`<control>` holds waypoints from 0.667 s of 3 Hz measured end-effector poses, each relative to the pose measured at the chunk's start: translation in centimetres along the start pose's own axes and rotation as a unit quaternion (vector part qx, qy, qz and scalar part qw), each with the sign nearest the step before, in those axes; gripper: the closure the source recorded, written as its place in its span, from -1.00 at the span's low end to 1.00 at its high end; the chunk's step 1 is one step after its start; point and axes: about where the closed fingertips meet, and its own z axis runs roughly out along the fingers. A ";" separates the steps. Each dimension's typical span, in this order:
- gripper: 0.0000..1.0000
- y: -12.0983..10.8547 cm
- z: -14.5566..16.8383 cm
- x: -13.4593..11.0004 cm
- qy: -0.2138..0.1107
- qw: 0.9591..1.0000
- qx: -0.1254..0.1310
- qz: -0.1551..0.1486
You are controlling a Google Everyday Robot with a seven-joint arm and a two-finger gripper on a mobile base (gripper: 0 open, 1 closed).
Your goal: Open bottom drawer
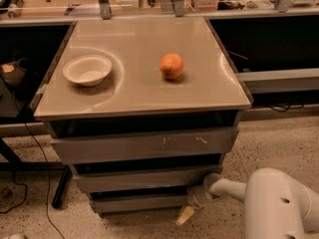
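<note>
The bottom drawer [137, 203] is sitting lowest of 3 grey fronts under the counter [149, 96], just above the speckled floor [279, 143]. The pincer [185, 214] is hanging at that drawer's right end, reaching in from the white arm [279, 203] at lower right. I cannot tell whether it is apart or together. On the counter, a white bowl [87, 69] is resting at the left and an orange [171, 65] is lying near the middle, well apart.
</note>
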 end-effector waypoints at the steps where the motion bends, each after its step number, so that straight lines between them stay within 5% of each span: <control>1: -1.00 0.0 -0.2 -0.2 0.000 1.000 -0.001 0.000; 2: -1.00 1.0 -0.5 0.7 0.008 1.000 -0.013 0.007</control>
